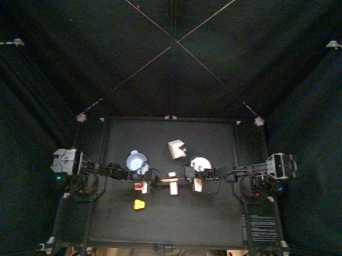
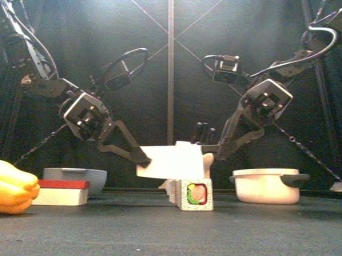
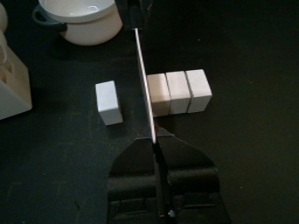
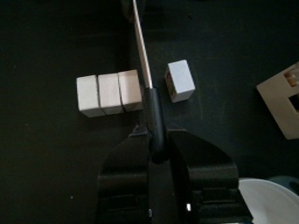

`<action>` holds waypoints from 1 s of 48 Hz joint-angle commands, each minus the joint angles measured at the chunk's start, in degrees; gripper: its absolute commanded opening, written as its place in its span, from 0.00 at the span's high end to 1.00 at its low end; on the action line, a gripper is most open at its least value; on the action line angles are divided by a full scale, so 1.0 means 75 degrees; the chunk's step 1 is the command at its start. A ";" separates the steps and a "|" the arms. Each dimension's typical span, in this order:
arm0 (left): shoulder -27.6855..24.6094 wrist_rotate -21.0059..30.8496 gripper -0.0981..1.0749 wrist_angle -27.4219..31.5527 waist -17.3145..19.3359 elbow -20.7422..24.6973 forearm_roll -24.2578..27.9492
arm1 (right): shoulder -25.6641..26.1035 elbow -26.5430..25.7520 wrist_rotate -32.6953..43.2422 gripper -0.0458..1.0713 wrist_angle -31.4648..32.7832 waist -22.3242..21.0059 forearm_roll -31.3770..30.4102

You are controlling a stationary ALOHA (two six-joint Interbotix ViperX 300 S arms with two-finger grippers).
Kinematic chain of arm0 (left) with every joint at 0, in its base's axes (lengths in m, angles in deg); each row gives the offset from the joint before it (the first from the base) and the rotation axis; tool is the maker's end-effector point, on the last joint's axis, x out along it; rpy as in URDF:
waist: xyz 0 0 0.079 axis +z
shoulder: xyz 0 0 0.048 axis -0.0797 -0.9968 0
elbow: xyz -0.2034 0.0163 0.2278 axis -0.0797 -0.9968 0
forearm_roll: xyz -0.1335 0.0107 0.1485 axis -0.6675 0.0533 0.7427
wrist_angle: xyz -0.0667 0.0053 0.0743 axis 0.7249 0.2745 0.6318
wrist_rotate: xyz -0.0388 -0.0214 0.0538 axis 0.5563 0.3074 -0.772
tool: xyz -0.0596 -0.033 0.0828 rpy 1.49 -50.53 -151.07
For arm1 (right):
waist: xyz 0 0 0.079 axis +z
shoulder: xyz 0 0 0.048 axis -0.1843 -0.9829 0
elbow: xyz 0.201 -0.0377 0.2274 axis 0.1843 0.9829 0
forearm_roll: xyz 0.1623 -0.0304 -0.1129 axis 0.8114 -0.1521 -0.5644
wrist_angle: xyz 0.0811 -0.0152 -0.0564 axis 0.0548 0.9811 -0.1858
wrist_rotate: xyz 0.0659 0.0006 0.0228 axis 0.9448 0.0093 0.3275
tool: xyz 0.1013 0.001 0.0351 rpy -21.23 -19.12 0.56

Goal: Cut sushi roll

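"How far along is it?"

"Partway, I'd say. One slice [image 3: 107, 101] already lies clear of the roll [image 3: 181, 92], with a gap of bare table [image 3: 246, 52] between them. The rest sits mid-table as a block. It shows seams, like three pieces pressed side by side, though I can't tell whether those are cut right through or only scored."

"And the knife [image 3: 145, 83]?"

"It's over the gap, with its blade running along the block's near face, right at the edge of the end piece. From the wrist views it seems lined up for the next slice, but I can't see whether the edge has reached the table."

"Who's holding it?"

"Both arms meet in the middle. The left gripper [image 3: 158, 145] has its jaws pinched together on the knife's blade, and the right gripper [image 4: 149, 136] looks closed on the handle the same way. That's my reading, as the dark jaws blur into the handle."

"So what's left?"

"At least the cut under the blade, and perhaps the seams beyond it. The pot [image 3: 79, 19] off to the side plays no part."
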 commanded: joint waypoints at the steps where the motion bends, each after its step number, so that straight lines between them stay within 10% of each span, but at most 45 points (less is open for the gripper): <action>1: 0.0129 -0.0012 0.74 -0.0047 -0.0188 0.0129 0.0082 | 0.0281 -0.0012 0.0012 0.60 -0.0047 0.0082 0.0000; 48: -0.0328 0.0000 0.74 -0.0047 -0.0480 0.0316 0.0281 | 0.0422 0.0410 0.0023 0.60 -0.0059 0.0363 0.0105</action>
